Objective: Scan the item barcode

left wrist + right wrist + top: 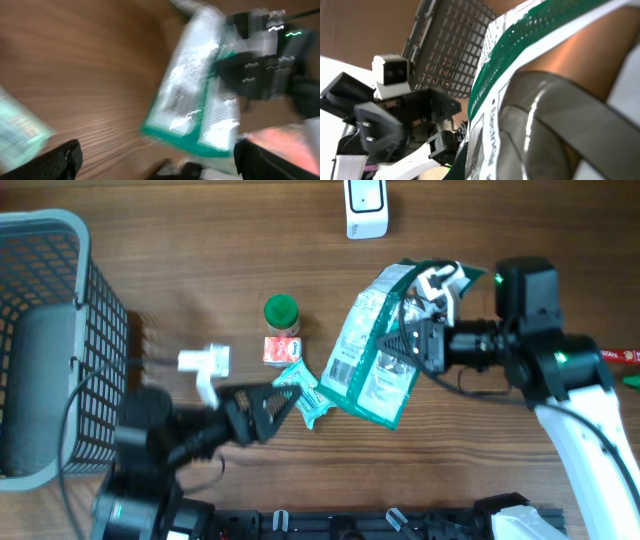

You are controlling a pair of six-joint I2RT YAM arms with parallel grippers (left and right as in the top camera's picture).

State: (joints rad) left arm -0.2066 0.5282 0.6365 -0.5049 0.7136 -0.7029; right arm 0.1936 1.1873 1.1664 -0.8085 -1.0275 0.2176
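Overhead: the green-and-white pouch (375, 350) is seen lifted over the middle of the table. It is clamped at its upper right edge by the right gripper (428, 330), whose jaws are closed on it. The left gripper (283, 402) is found spread wide and empty, just beside the pouch's lower corner. The step in hand is judged to be presenting the pouch. Next, its printed panel would need to be turned toward the white scanner (366, 208) at the far edge. A green-capped bottle (281, 312), a red box (281, 350) and a teal sachet (308, 395) are noted near the left fingertips, and a grey basket (60, 230) at the left. Nothing is found between pouch and scanner.

Left wrist: the picture is badly blurred. The pouch is recorded ahead of the parted fingers, untouched.

Right wrist: the right half of the frame is filled by the pouch, held close. No barcode can be made out.
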